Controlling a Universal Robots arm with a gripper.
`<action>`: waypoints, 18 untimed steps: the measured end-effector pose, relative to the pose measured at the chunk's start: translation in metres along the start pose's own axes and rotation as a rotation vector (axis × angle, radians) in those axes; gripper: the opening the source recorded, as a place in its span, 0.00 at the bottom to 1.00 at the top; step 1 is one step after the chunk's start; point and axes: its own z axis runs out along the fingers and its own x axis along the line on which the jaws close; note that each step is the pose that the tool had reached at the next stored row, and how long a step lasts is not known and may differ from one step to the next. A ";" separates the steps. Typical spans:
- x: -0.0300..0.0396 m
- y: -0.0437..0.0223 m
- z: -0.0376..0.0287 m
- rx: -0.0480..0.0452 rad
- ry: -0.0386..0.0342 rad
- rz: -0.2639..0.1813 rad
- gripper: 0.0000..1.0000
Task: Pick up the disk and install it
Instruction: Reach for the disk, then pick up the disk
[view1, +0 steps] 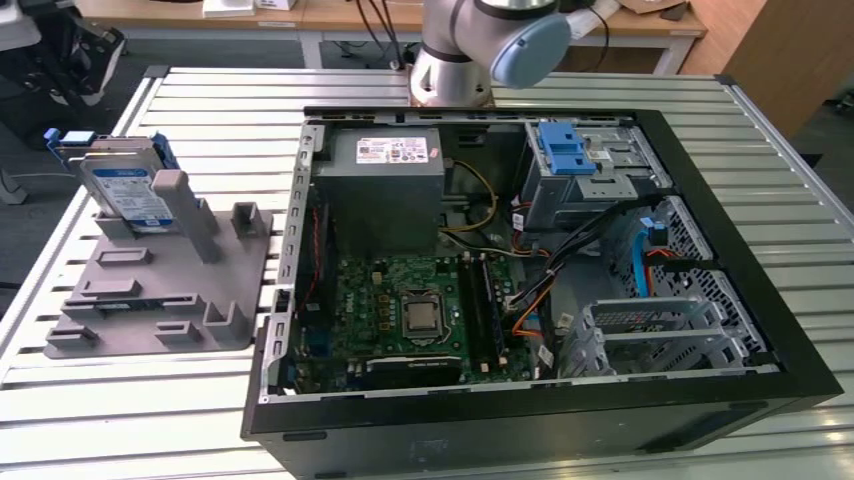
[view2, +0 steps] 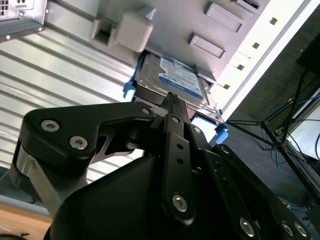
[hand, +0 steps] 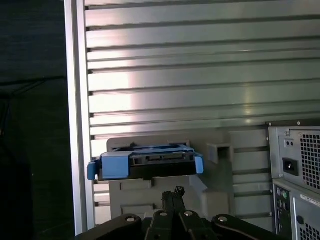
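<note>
Watching the claw (view2: 173, 100) in the second wrist view, I am seeing its flat black bolted fingers lying pressed together, gripping nothing. Its tip is pointing at the disk (view2: 172, 80), a flat silver slab with a white-and-blue label, framed in blue plastic. Whether tip and edge are touching, I am not able to tell from this angle.

In the first wrist view the claw (hand: 174, 194) is sitting near the disk (hand: 147, 162), which is showing its dark connector edge between blue tabs.

In the exterior view the disk (view1: 127, 190) is standing upright in a grey moulded fixture (view1: 160, 290) on the ribbed aluminium table (view1: 200, 110). It is sitting to the exterior view's left of the open black computer case (view1: 534, 430). The arm (view1: 467, 50) is standing at the table's far edge.
</note>
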 end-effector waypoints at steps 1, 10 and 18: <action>0.0042 0.0004 0.0007 0.0000 0.0001 0.000 0.11; 0.0407 0.0061 0.0072 0.0000 0.0002 0.000 0.11; 0.0417 0.0065 0.0074 -0.0003 0.0002 0.000 0.11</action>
